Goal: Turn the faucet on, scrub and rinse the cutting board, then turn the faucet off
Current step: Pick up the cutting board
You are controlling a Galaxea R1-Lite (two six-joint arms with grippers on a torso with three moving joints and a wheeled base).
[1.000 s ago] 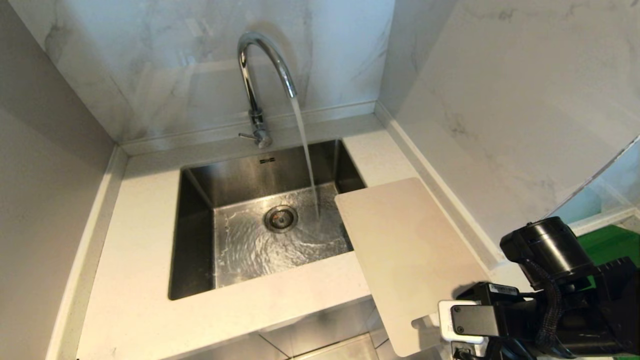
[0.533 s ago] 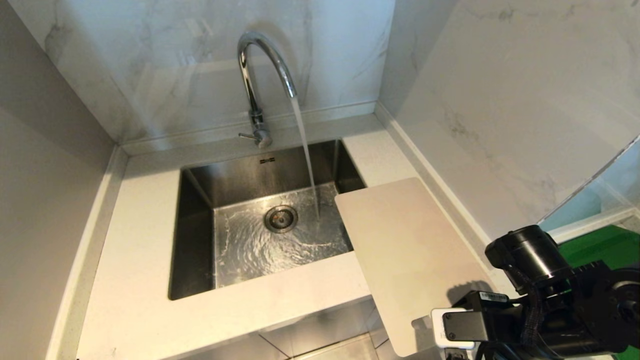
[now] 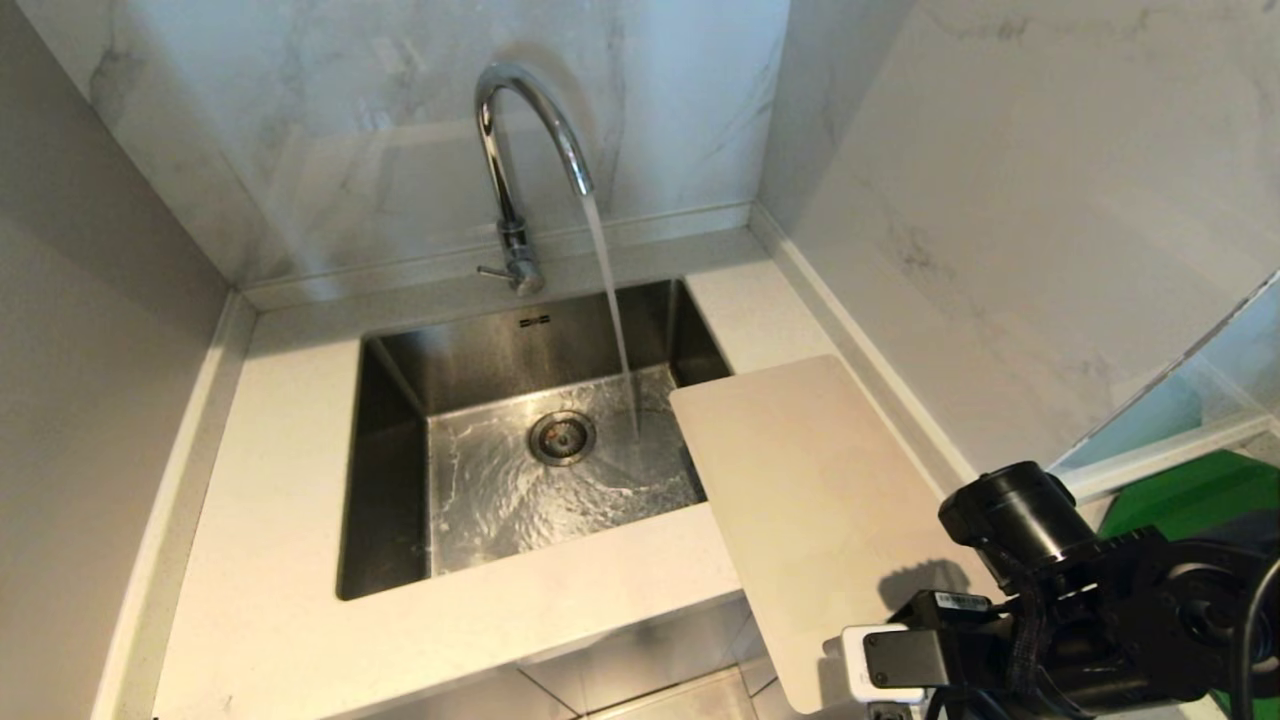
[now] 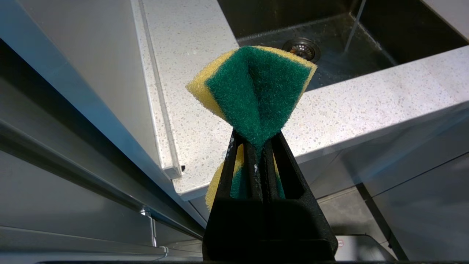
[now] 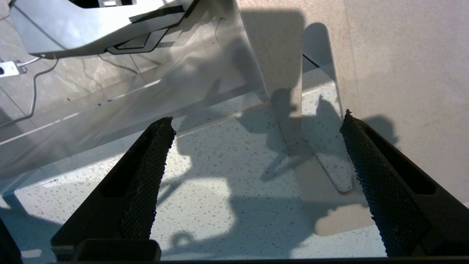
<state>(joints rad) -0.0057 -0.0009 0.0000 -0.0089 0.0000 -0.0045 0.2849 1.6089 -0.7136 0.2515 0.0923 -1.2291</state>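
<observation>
The chrome faucet (image 3: 520, 150) stands behind the sink, and water runs from its spout. The cream cutting board (image 3: 810, 500) lies flat on the counter to the right of the sink. Its far corner overhangs the basin and its near end overhangs the counter's front. My right arm (image 3: 1080, 600) hovers over that near end. In the right wrist view the right gripper (image 5: 255, 117) is open, with the board's slot handle (image 5: 326, 110) below and between its fingers. My left gripper (image 4: 256, 141) is shut on a green-and-yellow sponge (image 4: 256, 88), held higher than the counter top near the counter's left part.
The steel sink (image 3: 385, 480) has a wet floor and a round drain (image 3: 561, 437). The speckled counter (image 3: 280, 560) runs round it. Marble walls close in at the back and right, and a grey panel at the left. Below the counter front lies a tiled floor (image 3: 650, 690).
My right arm has slid left and lower in the head view, closer over the board's near end. The water keeps running and the board has not moved.
</observation>
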